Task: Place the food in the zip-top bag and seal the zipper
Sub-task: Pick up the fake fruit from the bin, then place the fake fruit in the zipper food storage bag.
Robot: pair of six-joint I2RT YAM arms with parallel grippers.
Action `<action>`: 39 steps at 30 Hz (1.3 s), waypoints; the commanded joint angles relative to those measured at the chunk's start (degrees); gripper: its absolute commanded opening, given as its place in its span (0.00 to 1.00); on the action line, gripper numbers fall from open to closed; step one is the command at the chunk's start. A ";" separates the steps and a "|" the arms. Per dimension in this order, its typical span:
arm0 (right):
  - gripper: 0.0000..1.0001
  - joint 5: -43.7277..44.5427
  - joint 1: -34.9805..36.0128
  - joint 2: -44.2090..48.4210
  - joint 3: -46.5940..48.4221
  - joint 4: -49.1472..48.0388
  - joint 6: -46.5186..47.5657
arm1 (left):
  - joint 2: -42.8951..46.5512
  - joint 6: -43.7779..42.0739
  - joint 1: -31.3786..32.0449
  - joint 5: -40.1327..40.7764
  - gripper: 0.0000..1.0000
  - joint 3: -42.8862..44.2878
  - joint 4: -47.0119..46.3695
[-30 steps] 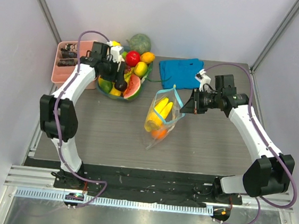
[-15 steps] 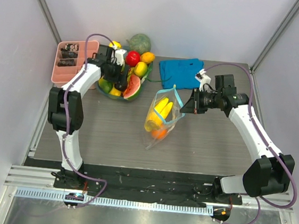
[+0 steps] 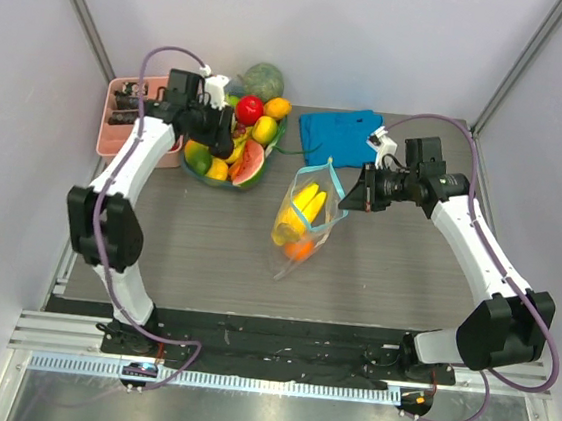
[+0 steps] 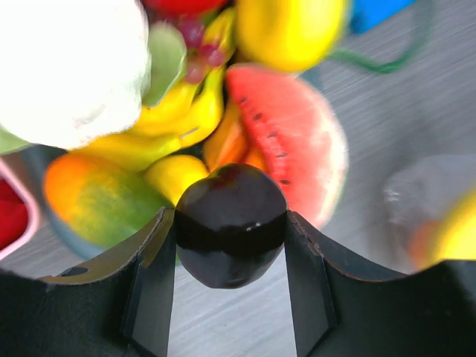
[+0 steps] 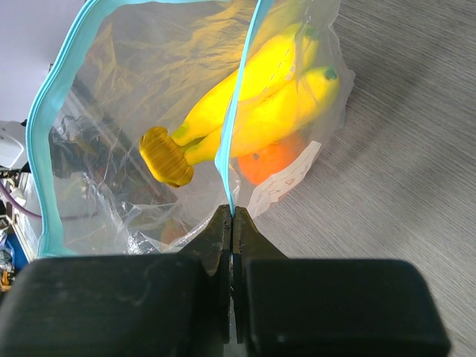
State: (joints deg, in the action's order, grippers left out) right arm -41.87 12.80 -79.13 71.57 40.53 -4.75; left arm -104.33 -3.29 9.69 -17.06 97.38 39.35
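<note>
My left gripper (image 3: 221, 145) hangs over the fruit bowl at the back left. In the left wrist view it (image 4: 229, 220) is shut on a dark purple plum (image 4: 230, 212), held just above the other fruit. The clear zip-top bag (image 3: 305, 223) stands mid-table with its mouth open. A yellow banana bunch (image 5: 260, 97) and an orange (image 5: 277, 160) lie inside it. My right gripper (image 3: 353, 200) is shut on the blue-teal zipper strip (image 5: 242, 89) and holds the near edge of the mouth up; the right wrist view shows its jaws (image 5: 232, 217) pinched together on the strip.
The bowl (image 3: 212, 180) holds a red apple (image 3: 249, 109), a lemon (image 3: 264, 128), a watermelon slice (image 3: 252, 165) and a white cauliflower (image 4: 67, 67). A folded blue cloth (image 3: 341, 136) lies behind the bag. A pink tray (image 3: 127, 129) stands at the far left.
My left gripper has risen a little over the bowl with the plum in it. The right arm and the bag have not moved.
</note>
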 commanded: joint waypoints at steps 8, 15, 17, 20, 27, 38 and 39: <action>0.01 0.03 1.88 -0.32 4.89 -0.72 0.71 | 13.46 8.38 17.72 -10.89 0.40 12.56 2.31; 0.01 0.29 2.50 -0.32 6.65 0.16 0.71 | 11.00 10.50 26.51 -12.30 0.41 12.48 3.09; 0.01 0.38 2.67 -0.23 6.65 0.07 0.80 | 9.69 10.15 28.44 -10.72 0.46 10.99 3.97; 0.01 0.56 2.67 -0.23 6.74 0.16 1.15 | 7.75 10.06 28.89 -10.72 0.70 10.37 6.96; 0.01 1.52 2.76 0.56 5.42 1.13 2.73 | 14.22 9.52 22.68 -8.51 1.00 10.11 6.80; 0.01 1.26 2.67 0.65 4.54 0.95 3.35 | 16.37 9.01 -3.89 3.68 0.98 -9.05 1.26; 0.01 1.17 2.76 0.56 4.54 0.95 3.35 | 15.31 8.13 -4.33 6.31 0.98 -9.05 0.38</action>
State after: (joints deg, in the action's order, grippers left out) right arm -40.56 15.27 -79.90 75.64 42.37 -2.59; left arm -85.25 7.03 7.57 -18.57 90.56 43.62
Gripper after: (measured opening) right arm 0.021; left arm 0.983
